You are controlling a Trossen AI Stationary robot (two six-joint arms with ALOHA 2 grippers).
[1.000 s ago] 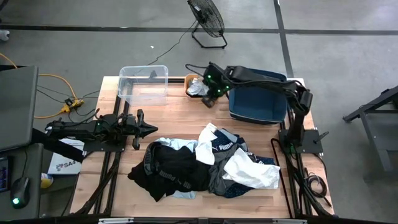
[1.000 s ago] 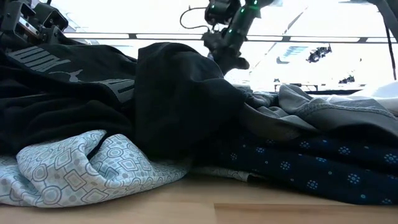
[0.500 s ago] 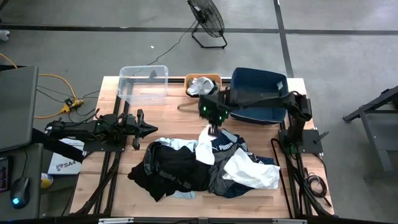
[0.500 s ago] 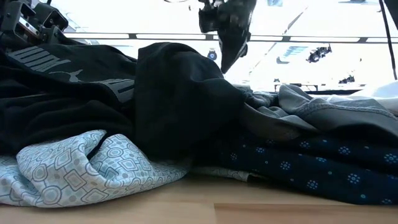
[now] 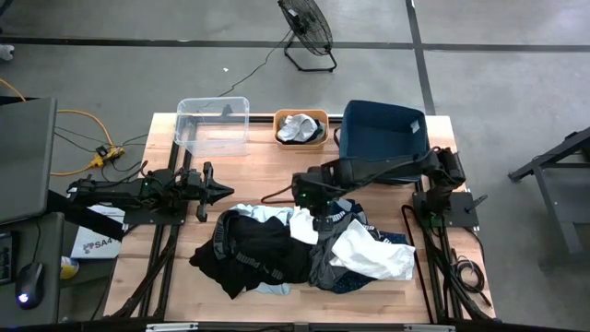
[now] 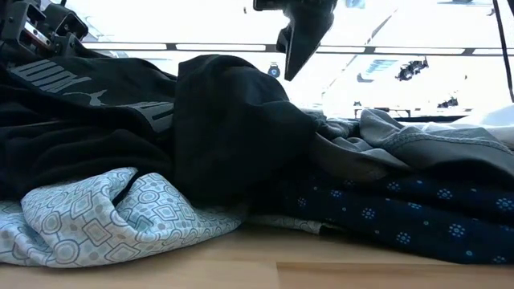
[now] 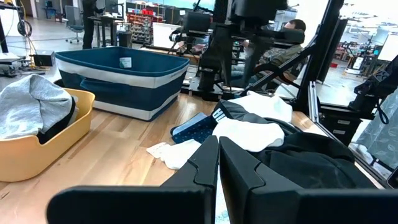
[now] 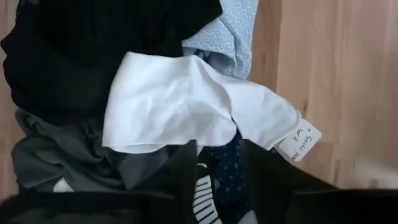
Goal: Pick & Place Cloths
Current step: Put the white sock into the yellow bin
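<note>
Cloths point(image 5: 295, 247) lie heaped in a loose pile on the near half of the wooden table point(image 5: 258, 166), between the two arm bases: a black garment with white lettering point(image 5: 249, 254) on the left side of the heap, a white piece point(image 8: 180, 102) draped over its top edge, grey fabric point(image 6: 418, 140) and a navy dotted piece point(image 6: 401, 217) under it, and a light blue patterned cloth point(image 6: 104, 213) poking out at the bottom. One pale garment already sits in the orange bin point(image 5: 300, 117) at the far edge, between the clear bin point(image 5: 214, 124) and the dark blue bin point(image 5: 383, 138). The right gripper point(image 5: 313, 195) hangs just above the far edge of the pile, its fingers parted by a narrow gap and empty, looking down on the white piece. The left gripper point(image 5: 219, 192) waits near the table's left side, pointing inward, fingers closed together with nothing between them. All of this is light, limp fabric that will sag, stretch and drag its neighbours along, since the pieces overlap and tangle. The best hold is probably a raised fold of the white piece, which lies uppermost and free; a pinch there should lift it without pulling up the grey layer beneath.
</note>
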